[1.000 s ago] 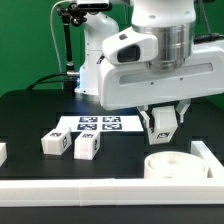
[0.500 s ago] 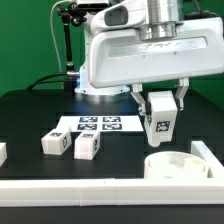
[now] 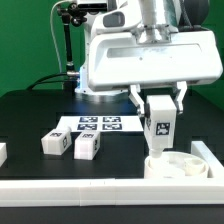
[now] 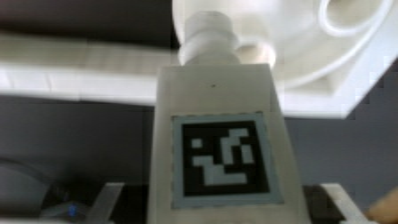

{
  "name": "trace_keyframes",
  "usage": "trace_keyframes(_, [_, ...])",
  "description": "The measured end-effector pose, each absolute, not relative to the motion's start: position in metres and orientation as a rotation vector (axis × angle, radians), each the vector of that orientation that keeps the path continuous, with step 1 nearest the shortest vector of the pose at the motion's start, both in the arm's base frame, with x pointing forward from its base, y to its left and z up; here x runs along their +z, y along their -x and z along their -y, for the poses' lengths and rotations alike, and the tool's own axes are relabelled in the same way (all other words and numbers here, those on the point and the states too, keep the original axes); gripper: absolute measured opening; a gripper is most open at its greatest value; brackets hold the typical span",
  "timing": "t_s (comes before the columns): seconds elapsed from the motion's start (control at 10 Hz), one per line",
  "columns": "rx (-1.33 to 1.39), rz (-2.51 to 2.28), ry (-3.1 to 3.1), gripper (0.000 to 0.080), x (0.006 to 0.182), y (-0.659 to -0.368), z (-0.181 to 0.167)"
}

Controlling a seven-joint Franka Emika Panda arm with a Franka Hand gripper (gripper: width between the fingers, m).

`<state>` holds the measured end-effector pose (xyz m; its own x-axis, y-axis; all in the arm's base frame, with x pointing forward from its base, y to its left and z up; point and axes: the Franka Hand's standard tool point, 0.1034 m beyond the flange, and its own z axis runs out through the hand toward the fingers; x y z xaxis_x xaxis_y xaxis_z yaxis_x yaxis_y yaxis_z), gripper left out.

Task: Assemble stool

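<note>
My gripper (image 3: 158, 108) is shut on a white leg block (image 3: 159, 125) with a black-and-white tag and holds it upright above the round white seat (image 3: 178, 166) at the exterior view's right. The block's peg end points down at the seat's near rim. In the wrist view the leg (image 4: 221, 130) fills the middle, its tag facing the camera, its peg end just over the seat (image 4: 329, 60); the fingers (image 4: 326, 203) flank it. Two more tagged leg blocks (image 3: 53, 143) (image 3: 87, 147) lie on the black table to the exterior view's left.
The marker board (image 3: 100, 124) lies behind the loose legs. Long white border rails (image 3: 70, 188) run along the table's front, and a short white piece (image 3: 205, 152) stands at the right. A white edge piece (image 3: 2, 152) shows at the far left.
The gripper has turned the leg from tilted to upright and has moved up and a little to the left, closer over the seat.
</note>
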<state>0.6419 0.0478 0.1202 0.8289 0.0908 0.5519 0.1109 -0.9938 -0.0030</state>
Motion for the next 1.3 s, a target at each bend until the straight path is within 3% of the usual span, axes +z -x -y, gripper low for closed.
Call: trace_keyframes(1.3, [-0.895, 0.201, 2.948, 0.0338, 0.111, -0.658, -0.072])
